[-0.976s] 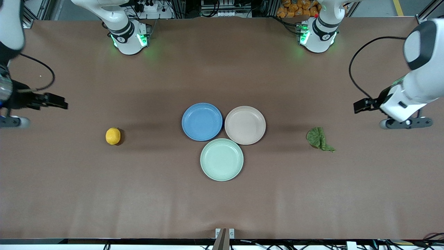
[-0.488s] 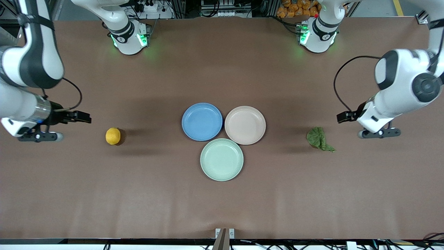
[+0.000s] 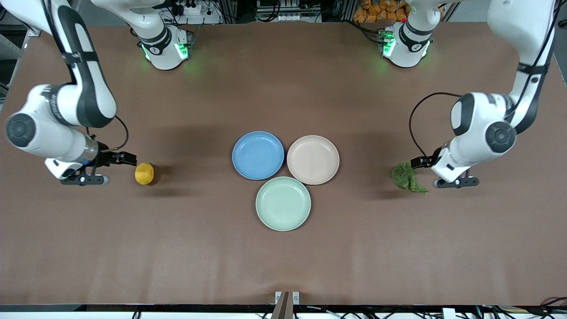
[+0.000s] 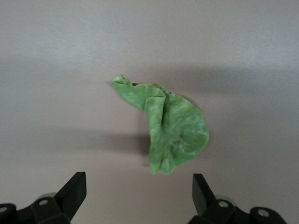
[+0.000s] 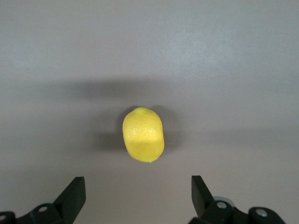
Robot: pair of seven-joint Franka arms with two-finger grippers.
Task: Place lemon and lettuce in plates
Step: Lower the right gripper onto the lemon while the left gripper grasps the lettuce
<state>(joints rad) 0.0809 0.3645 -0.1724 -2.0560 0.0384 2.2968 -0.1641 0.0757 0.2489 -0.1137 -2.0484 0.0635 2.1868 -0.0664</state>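
Observation:
The lemon [image 3: 144,173] lies on the table toward the right arm's end; it also shows in the right wrist view [image 5: 143,134]. My right gripper [image 3: 128,159] is open and empty, still well above the lemon [image 5: 138,196]. The lettuce [image 3: 406,177] lies toward the left arm's end and shows in the left wrist view [image 4: 167,129]. My left gripper [image 3: 418,162] is open and empty, still above the lettuce [image 4: 139,193]. The blue plate [image 3: 258,155] and the beige-pink plate [image 3: 313,159] sit side by side at the table's middle, both empty.
A pale mint-green plate [image 3: 283,203] sits nearer the front camera, touching the two other plates. The brown table [image 3: 283,257] is bare around the lemon and the lettuce.
Both arms have swung inward and down from the table's ends. The right gripper has closed in on the lemon, the left gripper on the lettuce. Nothing on the table has moved.

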